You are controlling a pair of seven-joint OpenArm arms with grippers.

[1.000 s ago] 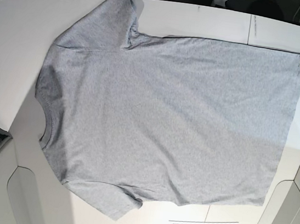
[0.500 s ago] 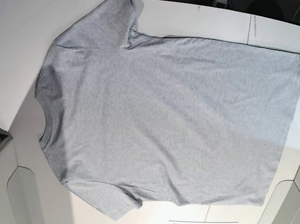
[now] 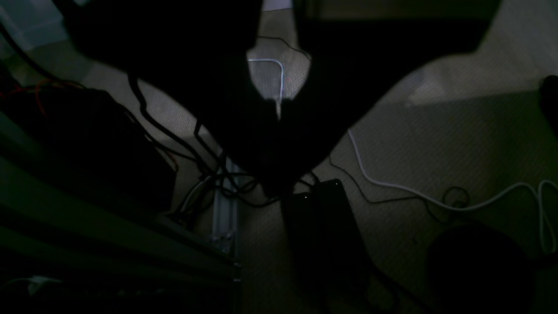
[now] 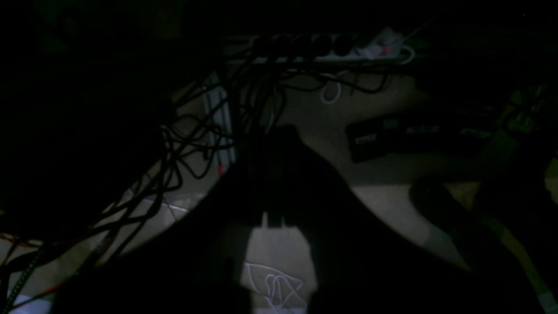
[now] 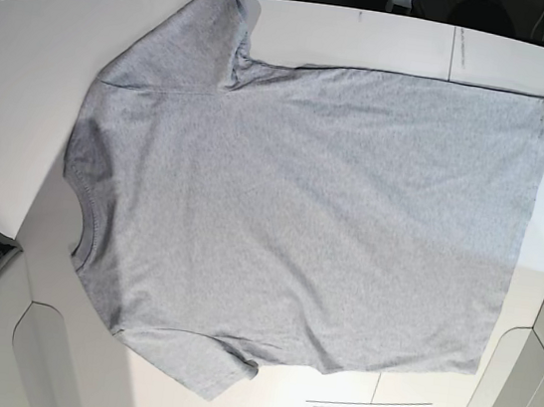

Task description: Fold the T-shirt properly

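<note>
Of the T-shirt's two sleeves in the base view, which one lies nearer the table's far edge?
The upper sleeve of the T-shirt; its cuff nearly reaches the far edge of the table, unlike the lower sleeve.

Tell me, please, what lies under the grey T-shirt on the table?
The T-shirt lies spread flat, plain side up, on the white table, which shows all round it. Nothing bulges through the cloth; whatever is on its underside is covered.

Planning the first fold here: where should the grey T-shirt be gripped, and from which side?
Probably grip the light heather-grey cotton T-shirt at its two hem corners, at the base view's right edge, coming in from that side. It lies flat on the white table, collar to the left, so the straight hem can be carried toward the collar.
</note>
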